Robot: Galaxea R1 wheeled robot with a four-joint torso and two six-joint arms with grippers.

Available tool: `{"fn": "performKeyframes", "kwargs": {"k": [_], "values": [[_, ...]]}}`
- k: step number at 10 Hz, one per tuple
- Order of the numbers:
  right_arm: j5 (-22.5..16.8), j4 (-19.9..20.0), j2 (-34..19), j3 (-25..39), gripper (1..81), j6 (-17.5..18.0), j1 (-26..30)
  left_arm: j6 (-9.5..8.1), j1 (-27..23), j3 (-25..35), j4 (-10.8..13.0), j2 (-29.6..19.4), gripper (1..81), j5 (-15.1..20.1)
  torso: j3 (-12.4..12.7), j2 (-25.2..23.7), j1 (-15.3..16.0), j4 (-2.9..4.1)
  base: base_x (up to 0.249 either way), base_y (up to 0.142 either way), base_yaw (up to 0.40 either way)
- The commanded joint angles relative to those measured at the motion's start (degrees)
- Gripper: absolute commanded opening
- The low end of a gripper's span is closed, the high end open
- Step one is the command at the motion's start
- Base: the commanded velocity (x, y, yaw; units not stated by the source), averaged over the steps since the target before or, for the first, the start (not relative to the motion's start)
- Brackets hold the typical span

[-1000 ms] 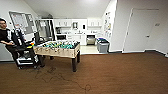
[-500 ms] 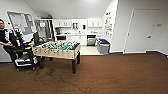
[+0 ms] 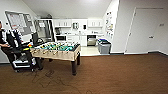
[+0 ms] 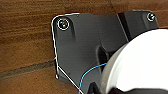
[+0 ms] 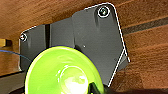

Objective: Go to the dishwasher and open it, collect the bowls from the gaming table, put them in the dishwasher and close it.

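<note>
brown wood flooring runs ahead of us to a white kitchenette at the far end, where the dishwasher (image 3: 91, 40) sits under the counter with its dark inside showing, so we judge it already open. we are carrying two bowls toward it: a white bowl (image 4: 140, 62) looms beside the left hand, and a lime-green bowl (image 5: 63, 71) beside the right hand. we cannot tell how far either hand is closed, though each bowl rides close enough that we judge it held. to drive this stretch well, we should keep both bowls level and our pace smooth. we should pass right of the foosball table (image 3: 57, 51), clear of the floor cables (image 3: 50, 77) and the person (image 3: 3, 41) with the control rig, then skirt the grey bins (image 3: 104, 46).
</note>
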Motion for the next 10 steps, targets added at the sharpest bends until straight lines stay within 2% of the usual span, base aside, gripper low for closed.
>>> {"fn": "performKeyframes", "kwargs": {"k": [1, 10], "values": [[-3.38, -0.59, -1.14, 0.14, 1.0, -0.24, 2.58, -0.18, -2.82, 0.21, 0.15, -0.46, 1.0, 2.87, 0.00, 0.00, 0.00, 0.00, 0.172, -0.075, 0.000], [-3.38, -0.85, -0.79, 0.14, 1.0, -0.07, 2.84, -0.18, -2.82, 0.21, 0.42, -0.46, 1.0, 2.87, 0.00, 0.00, 0.00, 0.00, 0.174, -0.075, 0.000]]}}
